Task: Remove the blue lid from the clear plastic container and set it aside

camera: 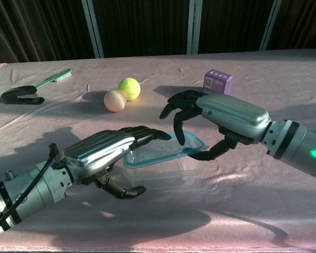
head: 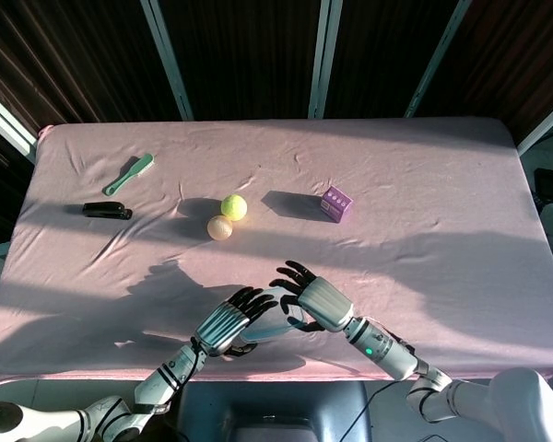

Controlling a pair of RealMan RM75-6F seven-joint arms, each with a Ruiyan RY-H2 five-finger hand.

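Tablecloth [camera: 284, 79]: pink cloth, matt, wrinkled, covering the whole table.
Container [camera: 163, 176]: clear, smooth, glossy plastic.
Blue lid [camera: 163, 154]: translucent plastic with a blue rim.
Left hand [camera: 108, 150]: ribbed silver metal back, glossy; matt black fingers.
Right hand [camera: 221, 118]: smooth silver shell, black fingers.
Yellow ball [camera: 129, 88]: fuzzy.
Peach ball [camera: 115, 100]: smooth, matt.
Purple box [camera: 218, 84]: looks like cardboard.

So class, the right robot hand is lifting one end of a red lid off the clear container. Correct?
Not quite: the lid is blue, not red, as the chest view shows. The right robot hand is lifting one end off the clear container.
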